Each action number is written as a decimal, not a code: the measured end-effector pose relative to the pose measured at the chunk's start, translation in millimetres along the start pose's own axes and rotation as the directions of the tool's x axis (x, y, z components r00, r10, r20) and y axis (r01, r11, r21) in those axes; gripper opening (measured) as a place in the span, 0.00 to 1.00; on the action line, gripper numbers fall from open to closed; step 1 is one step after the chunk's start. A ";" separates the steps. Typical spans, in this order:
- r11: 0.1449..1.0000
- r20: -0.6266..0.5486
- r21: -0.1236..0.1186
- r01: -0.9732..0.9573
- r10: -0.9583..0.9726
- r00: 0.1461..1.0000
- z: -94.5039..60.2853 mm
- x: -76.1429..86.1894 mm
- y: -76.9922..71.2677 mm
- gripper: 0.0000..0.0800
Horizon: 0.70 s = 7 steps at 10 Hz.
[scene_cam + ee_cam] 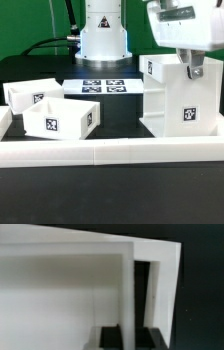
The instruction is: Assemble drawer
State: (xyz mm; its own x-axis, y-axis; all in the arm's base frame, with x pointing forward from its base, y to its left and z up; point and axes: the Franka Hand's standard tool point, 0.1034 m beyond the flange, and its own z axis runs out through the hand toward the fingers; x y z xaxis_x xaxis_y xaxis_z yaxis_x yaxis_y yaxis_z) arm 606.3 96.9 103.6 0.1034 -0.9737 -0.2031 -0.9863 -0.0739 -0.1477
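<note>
The white cube housing (180, 95) stands at the exterior view's right, with a tag on its front face. My gripper (192, 68) comes down on the top edge of its side wall. In the wrist view the two dark fingers (112, 336) sit one on each side of the thin white wall (130, 291) and press against it, so my gripper (132, 336) is shut on that wall. Two smaller white trays lie at the exterior view's left, one in front (62, 120) and one behind it (32, 93). Their knobs do not show.
The long low white wall (110, 152) runs across the front of the table. The marker board (100, 87) lies flat in the middle, in front of the arm's white base (104, 35). The table is black.
</note>
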 end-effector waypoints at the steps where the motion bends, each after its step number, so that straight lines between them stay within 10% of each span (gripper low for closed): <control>1: 0.999 0.002 0.001 -0.033 0.033 0.999 0.8 0.7 -3.9 0.05; 7: 0.999 0.019 -0.008 -0.042 0.042 0.999 8.4 5.1 -33.8 0.05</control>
State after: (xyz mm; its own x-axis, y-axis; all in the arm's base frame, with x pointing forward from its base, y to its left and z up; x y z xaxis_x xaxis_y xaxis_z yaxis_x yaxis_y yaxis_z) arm 641.2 96.3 99.5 0.0642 -0.9717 -0.2272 -0.9908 -0.0348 -0.1311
